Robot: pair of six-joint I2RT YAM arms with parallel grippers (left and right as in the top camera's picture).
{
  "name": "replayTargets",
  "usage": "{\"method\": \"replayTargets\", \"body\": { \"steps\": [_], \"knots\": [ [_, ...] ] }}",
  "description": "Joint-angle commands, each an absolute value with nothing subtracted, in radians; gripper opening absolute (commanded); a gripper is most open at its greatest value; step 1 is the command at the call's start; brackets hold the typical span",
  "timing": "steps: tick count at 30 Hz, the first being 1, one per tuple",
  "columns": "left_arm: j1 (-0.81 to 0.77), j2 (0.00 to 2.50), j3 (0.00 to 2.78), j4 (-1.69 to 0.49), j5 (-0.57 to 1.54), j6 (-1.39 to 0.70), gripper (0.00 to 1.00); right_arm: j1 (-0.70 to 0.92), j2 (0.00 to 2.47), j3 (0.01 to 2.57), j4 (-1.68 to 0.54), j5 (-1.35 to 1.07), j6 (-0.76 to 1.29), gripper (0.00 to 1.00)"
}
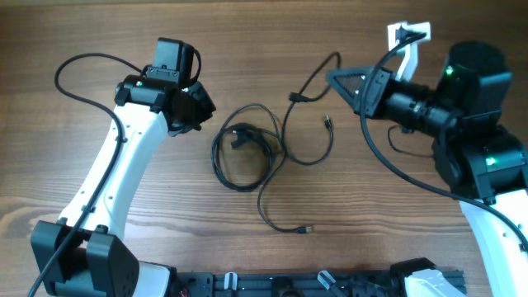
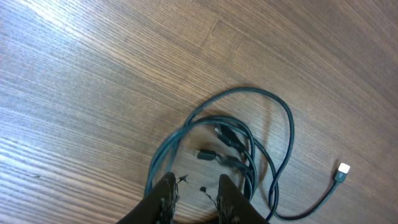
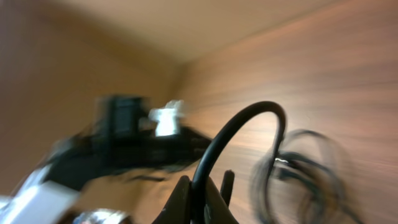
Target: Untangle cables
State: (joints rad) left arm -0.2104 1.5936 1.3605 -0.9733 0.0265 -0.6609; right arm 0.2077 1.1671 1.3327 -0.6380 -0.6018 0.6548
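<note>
A knotted coil of thin black cables point(image 1: 243, 148) lies mid-table and fills the lower left wrist view point(image 2: 236, 143). One strand point(image 1: 318, 74) runs up from it to my right gripper point(image 1: 334, 78), which is shut on that cable point(image 3: 249, 118). The right wrist view is blurred, with the fingers point(image 3: 202, 183) pinching the strand and the coil point(image 3: 305, 168) beyond. My left gripper point(image 1: 202, 107) hovers just left of the coil, its fingers point(image 2: 196, 180) open and empty at the coil's edge. Loose plug ends lie at the front point(image 1: 307, 229) and to the right point(image 1: 328, 122).
A white tag or bracket point(image 1: 408, 33) sits on the right arm's wrist, by the gripper. The left arm's own thicker cable point(image 1: 82, 66) arcs over the table at the left. A black rail point(image 1: 330, 285) runs along the front edge.
</note>
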Motion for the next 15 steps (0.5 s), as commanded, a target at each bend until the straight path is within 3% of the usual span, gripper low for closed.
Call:
{"method": "replayTargets", "body": {
  "steps": [1,3,6,8,9,12,15],
  "knots": [
    [-0.211,1.605,1.354,-0.968,0.010,-0.667,0.25,0.204,1.190,1.335,-0.771,-0.235,0.574,0.04],
    [-0.211,1.605,1.354,-0.960,0.047,-0.667,0.36,0.204,1.211,1.335,-0.803,-0.265,0.575,0.04],
    [-0.212,1.605,1.354,-0.942,0.135,-0.667,0.52,0.204,1.229,1.335,-0.695,-0.616,0.555,0.04],
    [-0.212,1.605,1.354,-0.948,0.157,-0.660,0.56,0.204,1.222,1.335,-0.376,-1.006,0.606,0.04],
    [-0.212,1.605,1.354,-0.951,0.157,-0.660,0.57,0.204,1.219,1.335,-0.125,-1.107,0.786,0.04],
    [-0.212,1.605,1.354,-0.950,0.156,-0.660,0.63,0.198,1.219,1.347,0.517,-1.090,1.230,0.05],
    [-0.212,1.605,1.354,-0.950,0.156,-0.660,0.68,0.162,1.220,1.442,0.726,-0.997,1.474,0.04]
  ]
}}
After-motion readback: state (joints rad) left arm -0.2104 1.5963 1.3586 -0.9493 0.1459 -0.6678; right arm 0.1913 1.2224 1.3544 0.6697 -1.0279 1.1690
